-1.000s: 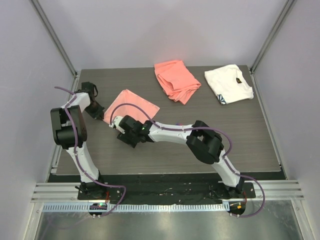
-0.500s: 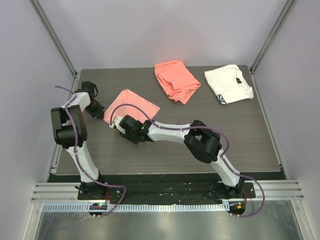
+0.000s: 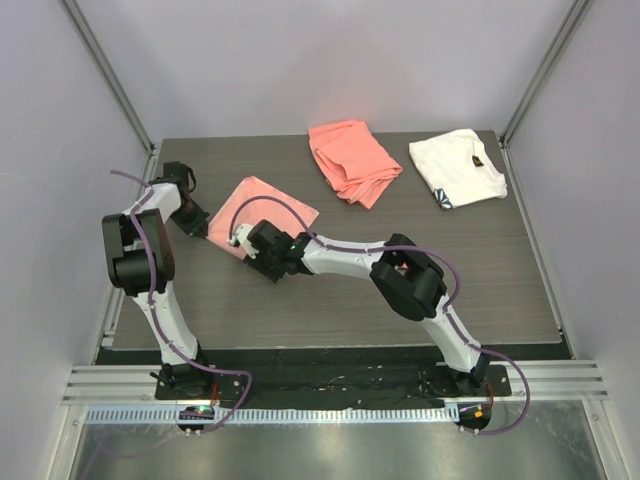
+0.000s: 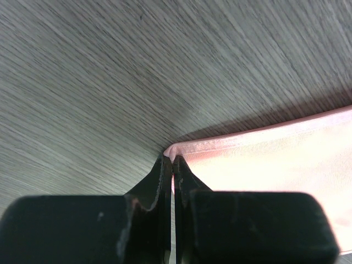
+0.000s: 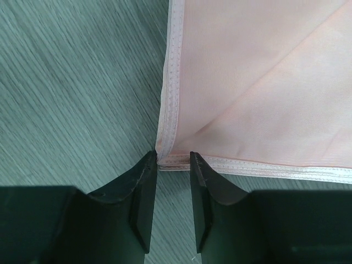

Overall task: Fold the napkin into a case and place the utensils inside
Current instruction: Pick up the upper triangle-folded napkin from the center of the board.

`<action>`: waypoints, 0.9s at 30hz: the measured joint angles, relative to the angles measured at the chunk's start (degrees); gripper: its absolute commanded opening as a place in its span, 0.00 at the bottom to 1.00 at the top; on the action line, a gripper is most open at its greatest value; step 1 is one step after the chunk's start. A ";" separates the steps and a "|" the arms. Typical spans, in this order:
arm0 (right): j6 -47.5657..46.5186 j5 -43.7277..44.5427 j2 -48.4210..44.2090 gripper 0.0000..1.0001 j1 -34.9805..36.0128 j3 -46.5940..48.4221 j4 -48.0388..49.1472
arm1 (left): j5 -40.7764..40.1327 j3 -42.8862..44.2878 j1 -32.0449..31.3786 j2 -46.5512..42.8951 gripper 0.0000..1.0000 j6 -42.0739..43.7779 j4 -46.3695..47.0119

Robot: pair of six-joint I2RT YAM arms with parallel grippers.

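Thin, glossy pale-pink square napkin (image 3: 270, 205) lying flat on the left part of the dark wood-grain tabletop (image 3: 350, 290). Left fingers (image 4: 159, 190) clenched on the napkin's left corner, a sliver of pink cloth showing between their tips. Right fingers (image 5: 144, 187) part-way apart, flanking the stitched near corner; the hem reaches just between the tips, tabletop shows in the gap, and whether they grip the cloth cannot be told. A diagonal crease crosses the napkin in the right wrist view. Thicker coral-orange cloth (image 3: 352, 160) and white cloth with a dark mark (image 3: 457, 165) lie folded along the far edge, well apart from the napkin.
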 measured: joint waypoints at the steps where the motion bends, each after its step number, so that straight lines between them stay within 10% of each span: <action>1: 0.07 -0.15 0.00 0.28 -0.13 -0.04 0.17 | 0.00 0.00 0.00 0.02 0.00 0.02 0.00; 15: -0.44 0.26 -0.72 0.02 -0.66 -2.23 3.69 | 0.44 1.09 0.00 0.63 0.00 0.17 -0.26; 27: 2.75 -3.80 -3.67 0.01 0.94 -3.15 1.51 | 6.93 0.31 2.36 -1.27 0.00 -2.32 -0.57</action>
